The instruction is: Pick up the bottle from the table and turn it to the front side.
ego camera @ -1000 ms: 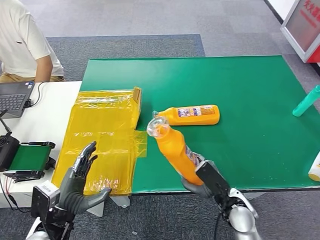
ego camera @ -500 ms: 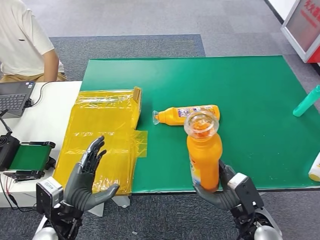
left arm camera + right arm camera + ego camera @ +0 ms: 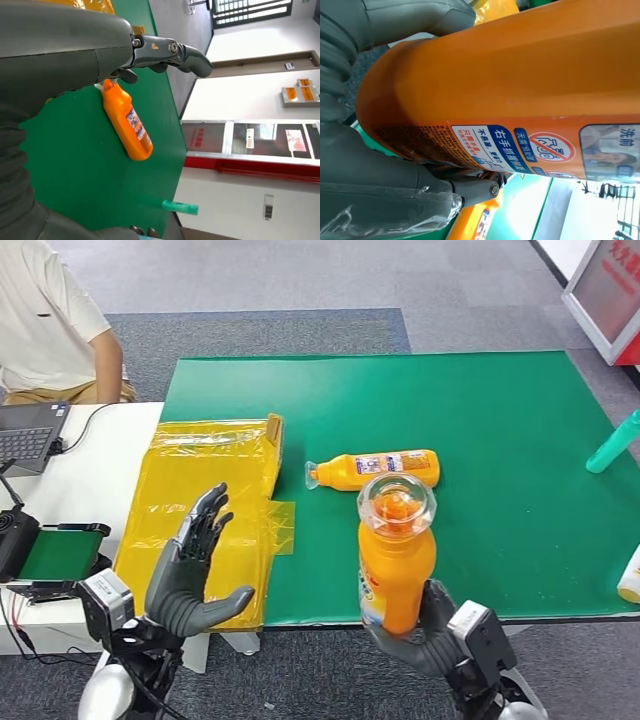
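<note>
My right hand [image 3: 423, 635] grips an orange bottle [image 3: 395, 555] near its base and holds it upright above the front edge of the green mat [image 3: 490, 420], clear cap toward the camera. In the right wrist view the bottle's label [image 3: 531, 145] faces the camera between thumb and fingers. A second orange bottle [image 3: 373, 470] lies on its side on the mat behind it, also seen in the left wrist view [image 3: 126, 120]. My left hand [image 3: 189, 575] hovers open, fingers spread, over the yellow bag's front edge, to the left of the held bottle.
A yellow plastic bag [image 3: 204, 515] lies across the mat's left edge. A teal bottle [image 3: 613, 443] lies at the far right, a white one [image 3: 630, 575] at the right edge. A person [image 3: 53, 320] sits at the white table [image 3: 90, 480] with a laptop [image 3: 30, 435].
My right hand swung the bottle from a leftward tilt to upright, then drew it slightly left and nearer. My left hand rose and moved right toward it. The person's arm shifted.
</note>
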Available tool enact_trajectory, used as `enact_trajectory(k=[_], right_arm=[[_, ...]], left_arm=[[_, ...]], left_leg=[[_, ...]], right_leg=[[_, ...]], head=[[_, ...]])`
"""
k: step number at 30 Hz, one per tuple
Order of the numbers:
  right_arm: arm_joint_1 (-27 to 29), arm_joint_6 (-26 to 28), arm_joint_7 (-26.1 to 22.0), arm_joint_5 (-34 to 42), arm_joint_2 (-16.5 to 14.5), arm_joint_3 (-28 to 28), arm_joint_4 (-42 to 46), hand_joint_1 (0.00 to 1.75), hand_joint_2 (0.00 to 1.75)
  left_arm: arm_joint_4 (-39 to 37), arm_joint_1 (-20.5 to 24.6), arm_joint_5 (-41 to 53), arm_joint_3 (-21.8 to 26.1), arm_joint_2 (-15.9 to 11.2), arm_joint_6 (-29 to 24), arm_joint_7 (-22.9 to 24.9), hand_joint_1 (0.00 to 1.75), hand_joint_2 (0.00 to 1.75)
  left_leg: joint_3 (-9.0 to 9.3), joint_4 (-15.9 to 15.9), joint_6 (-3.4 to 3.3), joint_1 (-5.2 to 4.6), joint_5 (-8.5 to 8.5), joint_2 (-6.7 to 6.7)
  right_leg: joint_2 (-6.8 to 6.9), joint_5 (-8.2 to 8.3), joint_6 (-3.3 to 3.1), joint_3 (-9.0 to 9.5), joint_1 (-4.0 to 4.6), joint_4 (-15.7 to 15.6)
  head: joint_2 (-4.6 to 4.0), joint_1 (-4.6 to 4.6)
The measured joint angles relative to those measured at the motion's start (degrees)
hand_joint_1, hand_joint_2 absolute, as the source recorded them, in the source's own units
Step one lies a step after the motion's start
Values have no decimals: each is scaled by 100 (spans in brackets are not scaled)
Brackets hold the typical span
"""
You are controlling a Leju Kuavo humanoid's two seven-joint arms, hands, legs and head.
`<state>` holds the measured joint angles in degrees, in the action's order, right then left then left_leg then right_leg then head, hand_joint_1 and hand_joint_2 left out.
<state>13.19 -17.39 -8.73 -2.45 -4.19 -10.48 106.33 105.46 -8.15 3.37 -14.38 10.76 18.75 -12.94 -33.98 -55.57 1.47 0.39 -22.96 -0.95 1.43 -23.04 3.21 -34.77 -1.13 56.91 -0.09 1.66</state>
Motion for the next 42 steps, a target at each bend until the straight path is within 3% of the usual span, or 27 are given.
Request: enact_trajectory(k=[13,26,42], right_arm=[[-305,225,17,208,4,-370,-180,175,175],[-1415,297,192,50,-379,-794,-1077,175,175],[-1478,512,154,-414,-456,-909,-1158,175,175]], left_arm=[[-294,469,-262,-470,116,97,57,0,175],[-328,740,-763,-500,114,323,136,0,175],[-572,1060,-814,-631,121,267,178,0,175]], left_leg=[[-1,0,-1,0,3,0],[-1,0,0,1,12,0],[-2,0,0,0,12,0]], right_leg=[[0,2,0,2,0,0],[1,5,2,3,0,3],[0,6,3,-1,0,3]], head=[[0,0],[-1,1],[0,1]])
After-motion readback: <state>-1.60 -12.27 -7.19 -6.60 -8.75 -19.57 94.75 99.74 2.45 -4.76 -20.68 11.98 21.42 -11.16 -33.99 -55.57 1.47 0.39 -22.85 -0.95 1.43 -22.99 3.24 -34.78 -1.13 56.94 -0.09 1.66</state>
